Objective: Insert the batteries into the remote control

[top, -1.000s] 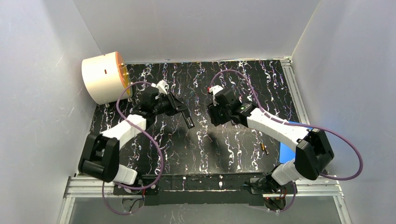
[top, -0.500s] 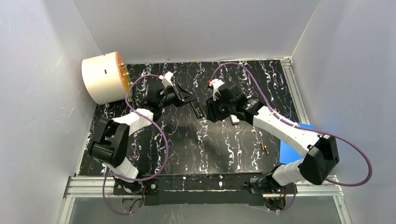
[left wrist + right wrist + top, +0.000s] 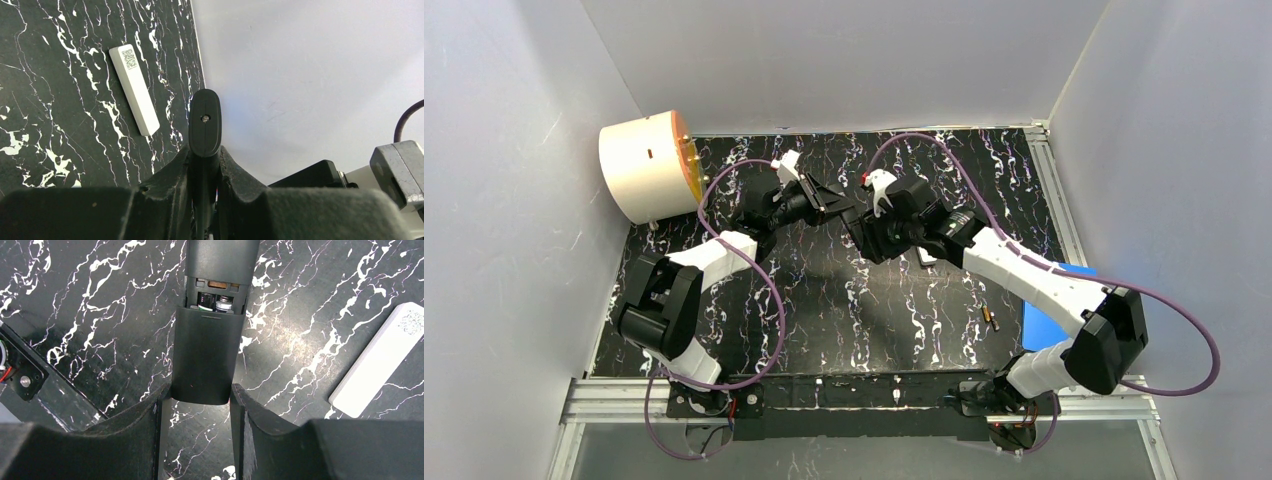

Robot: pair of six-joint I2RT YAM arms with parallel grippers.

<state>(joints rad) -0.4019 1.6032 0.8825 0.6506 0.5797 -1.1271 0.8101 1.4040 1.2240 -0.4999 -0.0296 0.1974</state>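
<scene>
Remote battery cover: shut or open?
Partly open: right wrist view shows a gap above the cover exposing two batteries inside the remote.

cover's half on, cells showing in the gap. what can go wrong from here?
1. The battery cover is only partly slid on, with the batteries visible in the gap; pushed askew, it could jam.
2. The left tool pinches the remote by its broad faces, so a push from the right tool might make it slip or twist.

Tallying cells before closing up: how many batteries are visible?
4. Two cylindrical batteries sit inside the black plastic remote control's open compartment; two dark-and-gold cells lie loose on the black marbled table at right. More may be hidden.
</scene>
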